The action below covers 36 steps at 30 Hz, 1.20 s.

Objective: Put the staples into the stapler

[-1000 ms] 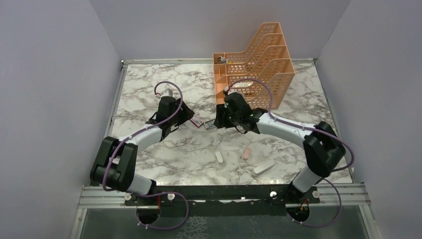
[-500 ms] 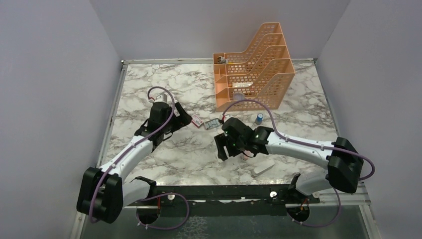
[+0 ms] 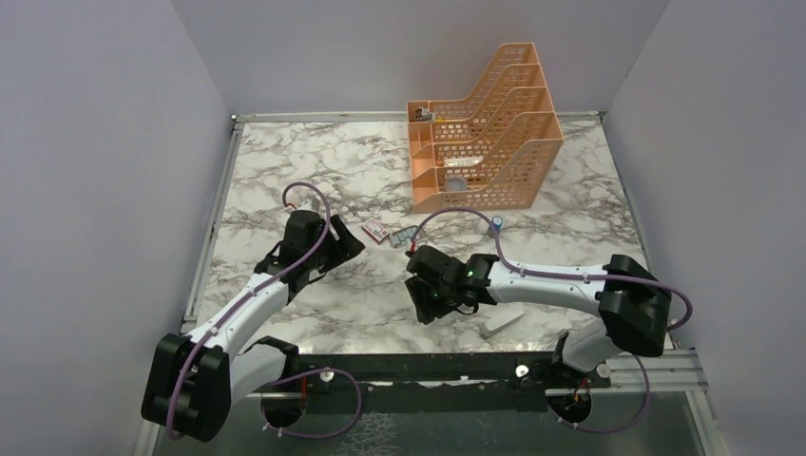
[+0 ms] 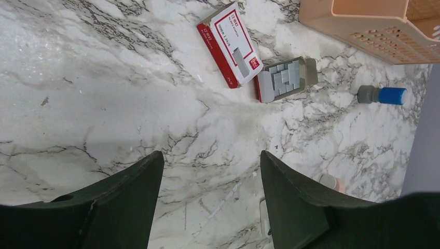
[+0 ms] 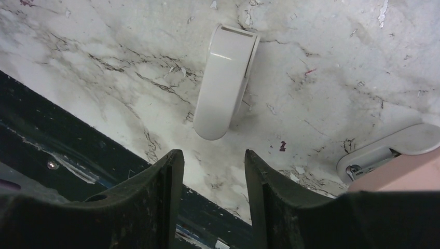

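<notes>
Staples: we are seeing the grey strips (image 4: 284,78) lying packed in a small open tray (image 4: 310,70), flat on the table, touching the end of a red box (image 4: 232,44) with a white label.
Staples and left pincer: the left pincer (image 4: 210,199) is hovering over bare marble, well short of the tray; the box and the tray are lying ahead of it and apart from its fingers.
Left pincer state: its fingers are standing wide apart, and we are finding nothing between them.
Stapler: a small white stapler (image 5: 225,80) is lying flat near the front edge of the table, well apart from the staples.
Stapler and right pincer: the right pincer (image 5: 212,192) is pointing down, and the rounded end of the stapler is sitting just ahead of the gap between its fingers, not touching them.
Right pincer state: its fingers are parted by a narrower gap and are gripping nothing.
Other pieces: a second white piece (image 5: 394,145) and a pink piece (image 5: 399,174) are lying together beside the right pincer; we cannot tell what they are.
Blue cylinder: it (image 4: 383,95) is standing upright beyond the tray.
Surface: we are looking at a white marble-patterned table (image 3: 314,161) with grey veins and a black rail (image 3: 428,366) along its near edge.
Room: an orange file rack (image 3: 485,142) is standing at the back, and plain pale walls (image 3: 95,142) are closing in three sides.
</notes>
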Tool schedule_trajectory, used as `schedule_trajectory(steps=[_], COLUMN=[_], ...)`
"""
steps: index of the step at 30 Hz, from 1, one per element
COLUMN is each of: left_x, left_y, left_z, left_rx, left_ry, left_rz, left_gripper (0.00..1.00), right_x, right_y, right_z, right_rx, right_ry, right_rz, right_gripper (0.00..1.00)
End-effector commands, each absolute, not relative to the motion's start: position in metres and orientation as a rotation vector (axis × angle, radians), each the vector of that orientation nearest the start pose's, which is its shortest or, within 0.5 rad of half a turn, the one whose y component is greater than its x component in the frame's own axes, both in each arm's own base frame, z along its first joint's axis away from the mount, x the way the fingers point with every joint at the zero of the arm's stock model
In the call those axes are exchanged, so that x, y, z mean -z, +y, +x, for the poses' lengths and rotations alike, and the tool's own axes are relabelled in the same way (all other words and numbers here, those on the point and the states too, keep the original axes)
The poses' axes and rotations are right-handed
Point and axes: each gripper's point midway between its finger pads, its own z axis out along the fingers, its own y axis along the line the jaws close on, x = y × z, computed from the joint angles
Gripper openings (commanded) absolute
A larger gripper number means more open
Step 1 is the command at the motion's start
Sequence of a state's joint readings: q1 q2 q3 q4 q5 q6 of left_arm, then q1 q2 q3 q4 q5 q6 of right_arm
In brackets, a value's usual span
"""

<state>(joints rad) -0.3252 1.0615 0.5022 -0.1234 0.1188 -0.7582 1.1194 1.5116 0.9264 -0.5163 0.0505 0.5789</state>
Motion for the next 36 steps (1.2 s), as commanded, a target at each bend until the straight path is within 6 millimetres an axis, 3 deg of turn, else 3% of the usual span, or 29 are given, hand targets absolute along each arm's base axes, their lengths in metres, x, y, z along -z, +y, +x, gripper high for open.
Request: schedule_trajectory(steps=[1,14,19,27,32,36], left_x=[-0.086,-0.073,-0.067,-0.062,-0.060,-0.060], left_y=[-0.148,-0.151,-0.152,-0.152,-0.152,-0.158], left_z=[0.262,0.255,0.251,0.248,0.248,0.246], left_rx=[0.736,0.755,0.760,0.758,0.757,0.795], left_ry=[2.315,2.355,2.367,2.382,2.387,2.384], left_rz=[-0.422,-0.400,-0.406,-0.408,-0.405,-0.374], left_gripper=[0.69,0.66,0.65,0.65,0.65,0.64], right_x=[-0.050,-0.057,-0.050,-0.042,-0.052,-0.062], right_y=[0.309,0.325,0.325,0.320,0.318,0.323], right_z=[0.135,0.165,0.164,0.161,0.163,0.170], right_rx=[-0.449,-0.411,-0.390,-0.355,-0.366,-0.395], right_ry=[2.637,2.534,2.554,2.586,2.567,2.536], right_rz=[-0.710,-0.611,-0.617,-0.622,-0.607,-0.575], right_gripper=[0.51,0.42,0.37,0.43,0.30,0.28])
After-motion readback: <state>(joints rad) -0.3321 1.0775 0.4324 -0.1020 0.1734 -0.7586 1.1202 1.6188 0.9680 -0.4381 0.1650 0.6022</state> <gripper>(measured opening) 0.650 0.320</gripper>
